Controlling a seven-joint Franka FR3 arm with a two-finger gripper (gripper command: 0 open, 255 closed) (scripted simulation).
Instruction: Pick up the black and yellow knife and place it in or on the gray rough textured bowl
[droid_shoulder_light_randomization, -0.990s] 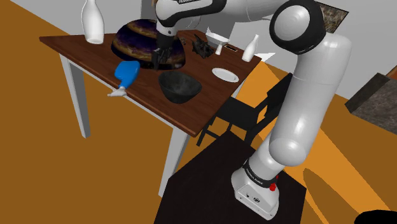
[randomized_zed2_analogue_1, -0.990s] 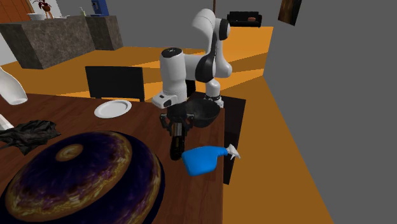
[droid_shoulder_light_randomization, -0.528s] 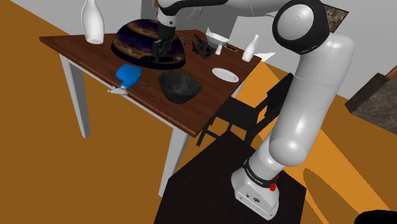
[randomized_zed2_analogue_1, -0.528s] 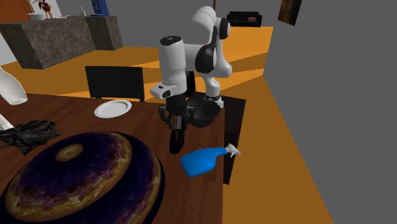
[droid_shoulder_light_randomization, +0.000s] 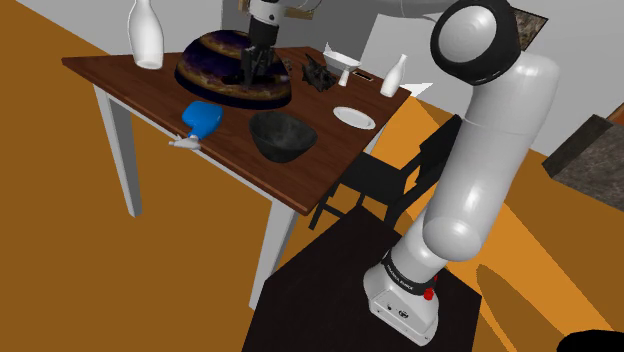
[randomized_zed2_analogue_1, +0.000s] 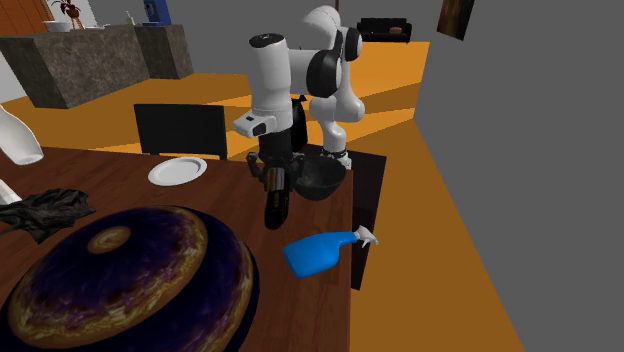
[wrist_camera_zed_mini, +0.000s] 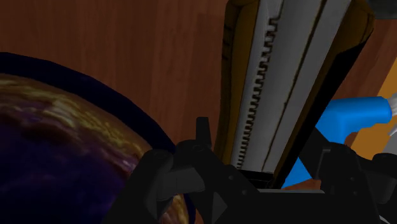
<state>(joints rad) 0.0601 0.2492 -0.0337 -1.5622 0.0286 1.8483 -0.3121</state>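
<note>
My gripper (droid_shoulder_light_randomization: 254, 62) is shut on the knife (droid_shoulder_light_randomization: 249, 76) and holds it in the air above the brown table (droid_shoulder_light_randomization: 120, 80), in front of a big dark purple dome. In the wrist view the knife (wrist_camera_zed_mini: 286, 83) shows a grey serrated blade in a black and dull-yellow body, clasped between the black fingers (wrist_camera_zed_mini: 170, 181). Seen from the second exterior view, the knife (randomized_zed2_analogue_1: 273, 208) hangs point-down under the gripper (randomized_zed2_analogue_1: 275, 183). The dark grey rough bowl (droid_shoulder_light_randomization: 283, 135) stands near the table's front edge, to the shoulder view's right of the knife; it also shows behind the gripper as the bowl (randomized_zed2_analogue_1: 320, 178).
A blue spray bottle (droid_shoulder_light_randomization: 200, 118) lies at the table edge just below the knife. The purple dome (droid_shoulder_light_randomization: 230, 65) takes up the table's middle. A white plate (droid_shoulder_light_randomization: 353, 117), white bottles (droid_shoulder_light_randomization: 393, 76), a white vase (droid_shoulder_light_randomization: 146, 32) and a dark crumpled thing (droid_shoulder_light_randomization: 320, 72) stand around. A black chair (droid_shoulder_light_randomization: 375, 180) is beside the table.
The gripper has risen from near the tabletop with the knife clasped in it, moving up and toward the back of the table. The blue spray bottle has shifted and turned a little; nothing else has moved.
</note>
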